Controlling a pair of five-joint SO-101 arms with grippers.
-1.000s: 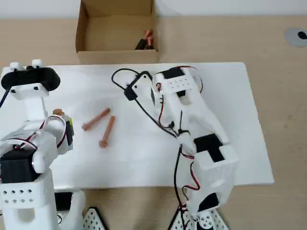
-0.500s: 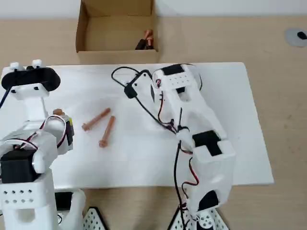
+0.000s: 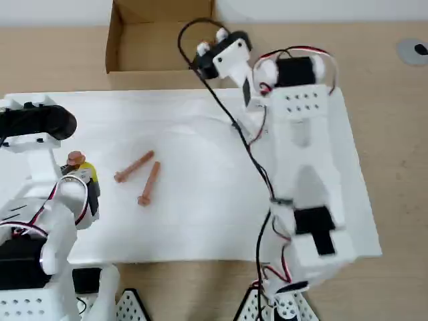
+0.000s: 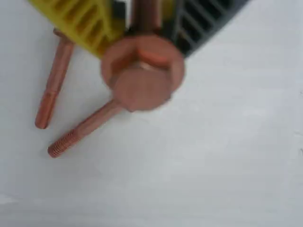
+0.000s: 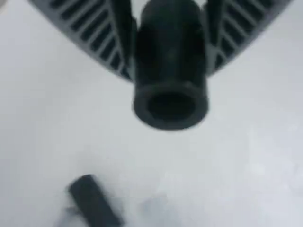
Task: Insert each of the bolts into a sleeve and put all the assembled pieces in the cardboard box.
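My left gripper (image 4: pixel 142 19) is shut on a copper bolt (image 4: pixel 142 75), held head up between its yellow and black fingers. From above that bolt (image 3: pixel 75 159) stands at the left edge of the white mat (image 3: pixel 200 221). Two loose bolts (image 3: pixel 134 167) (image 3: pixel 149 182) lie side by side on the mat just right of it, also below the held bolt (image 4: pixel 54 85) (image 4: pixel 83 130). My right gripper (image 5: pixel 170 61) is shut on a black sleeve (image 5: pixel 170 94), its open bore facing the camera. A second black sleeve (image 5: pixel 92 201) lies on the mat beneath. The cardboard box (image 3: pixel 160 79) stands at the back.
The right arm (image 3: pixel 301 134) stretches from the table's front edge to the box's right corner, and its wrist camera (image 3: pixel 224 53) overlaps that corner. Black cable (image 3: pixel 247 147) trails along it. A grey disc (image 3: pixel 414 50) sits on the wooden table at the far right.
The right arm has swung up and back from the mat's middle toward the box, now covering the box's right corner. The left arm shifted slightly with its bolt.
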